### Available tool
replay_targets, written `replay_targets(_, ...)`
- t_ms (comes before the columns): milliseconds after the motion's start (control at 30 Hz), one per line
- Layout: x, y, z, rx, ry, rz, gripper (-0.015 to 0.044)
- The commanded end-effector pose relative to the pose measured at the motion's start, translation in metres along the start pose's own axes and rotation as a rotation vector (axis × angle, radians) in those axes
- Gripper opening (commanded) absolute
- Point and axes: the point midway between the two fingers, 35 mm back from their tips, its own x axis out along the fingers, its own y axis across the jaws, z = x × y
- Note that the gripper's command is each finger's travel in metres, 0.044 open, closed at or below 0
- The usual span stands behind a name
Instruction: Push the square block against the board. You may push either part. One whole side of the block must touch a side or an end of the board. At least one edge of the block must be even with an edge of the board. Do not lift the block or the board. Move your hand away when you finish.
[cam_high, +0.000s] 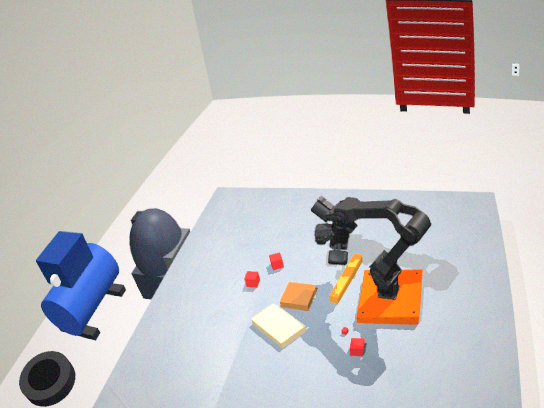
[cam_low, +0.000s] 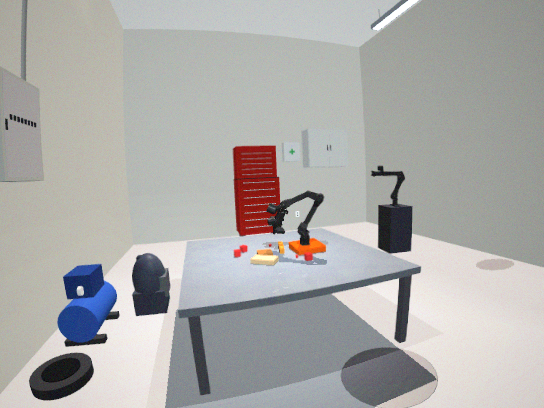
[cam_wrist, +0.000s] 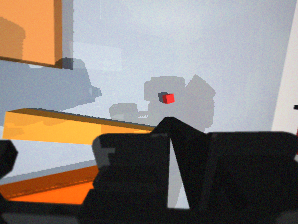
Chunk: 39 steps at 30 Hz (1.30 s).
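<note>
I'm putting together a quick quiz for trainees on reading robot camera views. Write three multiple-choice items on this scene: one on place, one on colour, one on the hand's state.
1. Which thing lies between the orange block and the arm's orange base plate?
A) the cream slab
B) the yellow bar
C) the black tire

2. What colour is the tall drawer cabinet?
A) green
B) white
C) red

3. How is the hand?
A) closed, holding nothing
B) closed on a red cube
C) wide open

Key:
1 B: the top view shows the yellow bar between the orange block and the orange base plate.
2 C: the drawer cabinet is red in both room views.
3 C: the hand is open, with nothing between its fingers.
</note>
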Motion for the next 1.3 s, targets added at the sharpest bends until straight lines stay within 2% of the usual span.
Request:
replay_targets(0,-0.001,0.019,0.012,-0.133,-0.019,0.066,0.0000)
replay_targets(533,-0.012,0.096,0.034,-0.625,-0.076,0.291,0.0000)
replay_targets(1067,-0.034,0.171,0.029,-1.115,-0.129,0.499,0.0000)
replay_targets(1267,-0.037,0.177,0.028,-1.159,-0.133,0.517,0.0000)
